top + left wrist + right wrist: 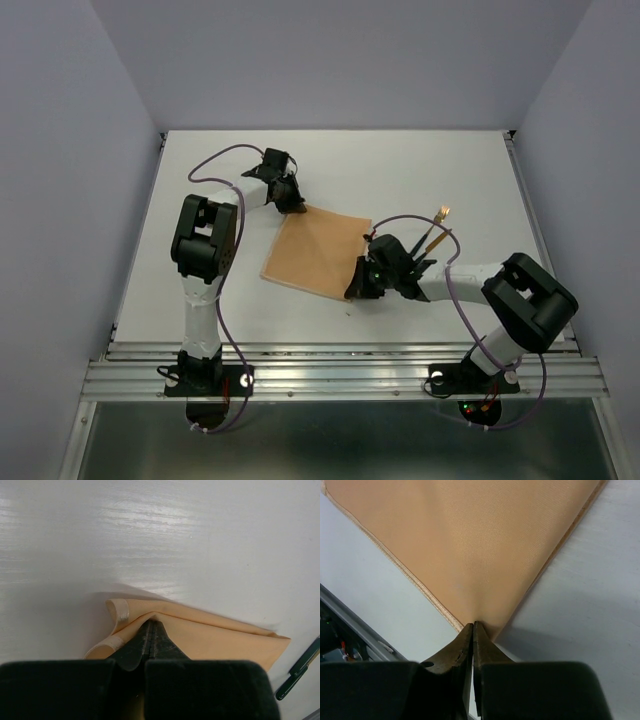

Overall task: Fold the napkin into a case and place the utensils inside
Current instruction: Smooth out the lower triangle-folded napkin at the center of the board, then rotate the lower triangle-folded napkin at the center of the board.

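A: Left gripper (151,626)?
B: Pinched shut on the far left corner of the napkin (315,250). Puckered there and raised slightly off the table (420,165).

A: Right gripper (473,625)?
B: Clamped on the opposite corner, near right. Flat cloth fanning away from the tips.

A: In between?
B: Spread mid-table as one broad sheet, held across its diagonal by both grips. Looks layered at the left corner, so possibly one fold already in; cannot confirm. No narrow pocket yet.

A: Utensils (438,225)?
B: Lying on bare table just right of the napkin, beside the right arm, gold heads toward the far side. None inside the cloth.

A: Progress?
B: Early, by judgement. Two corners secured, nothing more. Left to do: folding into the case, then loading the utensils.
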You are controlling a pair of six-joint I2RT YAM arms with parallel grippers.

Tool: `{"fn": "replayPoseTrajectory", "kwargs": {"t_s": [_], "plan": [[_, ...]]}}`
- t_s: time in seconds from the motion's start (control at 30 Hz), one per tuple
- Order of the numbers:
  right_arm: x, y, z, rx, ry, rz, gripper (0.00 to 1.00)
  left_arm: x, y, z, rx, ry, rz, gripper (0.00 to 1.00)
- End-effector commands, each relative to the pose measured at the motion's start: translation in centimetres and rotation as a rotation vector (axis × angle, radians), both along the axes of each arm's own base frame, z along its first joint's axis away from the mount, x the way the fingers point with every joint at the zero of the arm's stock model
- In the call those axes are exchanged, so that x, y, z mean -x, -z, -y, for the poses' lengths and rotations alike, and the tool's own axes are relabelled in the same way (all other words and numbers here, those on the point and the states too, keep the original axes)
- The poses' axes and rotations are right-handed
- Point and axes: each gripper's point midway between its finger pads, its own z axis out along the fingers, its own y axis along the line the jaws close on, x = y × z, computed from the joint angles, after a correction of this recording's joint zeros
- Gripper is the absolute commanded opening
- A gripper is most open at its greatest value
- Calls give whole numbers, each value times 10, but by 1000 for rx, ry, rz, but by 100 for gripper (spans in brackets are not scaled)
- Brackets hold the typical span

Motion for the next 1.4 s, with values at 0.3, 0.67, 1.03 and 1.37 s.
{"fn": "replayPoseTrajectory", "kwargs": {"t_s": [0.3, 0.67, 1.03, 1.37], "plan": [[-9, 21, 35, 198, 75, 69, 7, -27, -45, 4, 5, 7, 110, 0], [-13, 19, 50, 239, 99, 86, 7, -36, -50, 3, 6, -18, 152, 0], [-15, 20, 44, 236, 82, 78, 7, -9, -82, -34, -86, -114, 253, 0], [-15, 20, 44, 235, 83, 77, 7, -1, -53, -28, -79, -63, 187, 0]]}}
